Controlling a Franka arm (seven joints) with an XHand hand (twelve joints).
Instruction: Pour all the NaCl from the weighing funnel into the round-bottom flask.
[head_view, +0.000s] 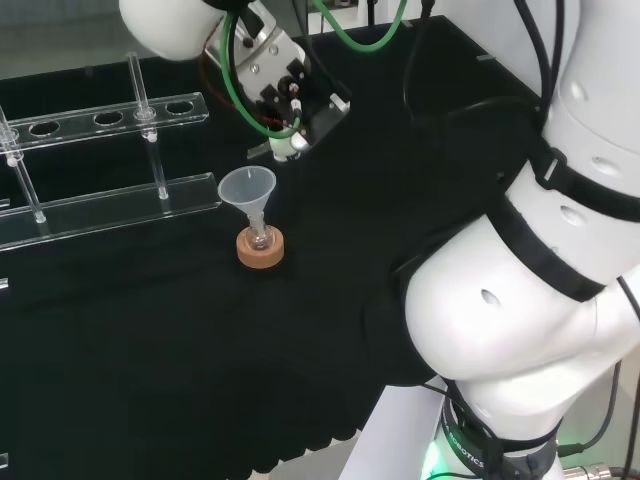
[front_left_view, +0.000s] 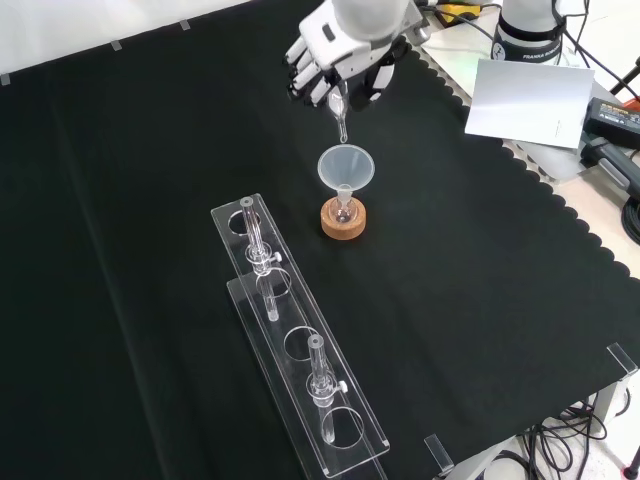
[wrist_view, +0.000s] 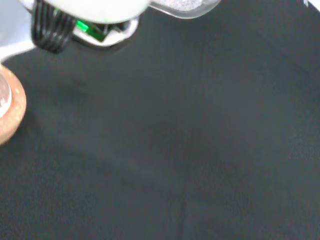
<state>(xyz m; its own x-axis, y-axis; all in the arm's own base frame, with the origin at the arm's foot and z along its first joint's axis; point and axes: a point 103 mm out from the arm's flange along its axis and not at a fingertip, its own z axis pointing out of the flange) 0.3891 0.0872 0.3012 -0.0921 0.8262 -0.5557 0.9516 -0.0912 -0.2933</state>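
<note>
In the front view the flask (front_left_view: 344, 213) is mostly hidden in its cork ring (front_left_view: 344, 222) under the funnel (front_left_view: 346, 167); its contents cannot be told. The wrist view's edge cuts the ring (wrist_view: 9, 114), and a blurred clear vessel (wrist_view: 187, 6) perhaps holds white grains.

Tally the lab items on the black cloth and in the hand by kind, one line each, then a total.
Weighing funnel, held in the hand: 1
Plastic funnel: 1
Round-bottom flask: 1
Cork ring: 1
Clear rack: 1
Total: 5
</note>
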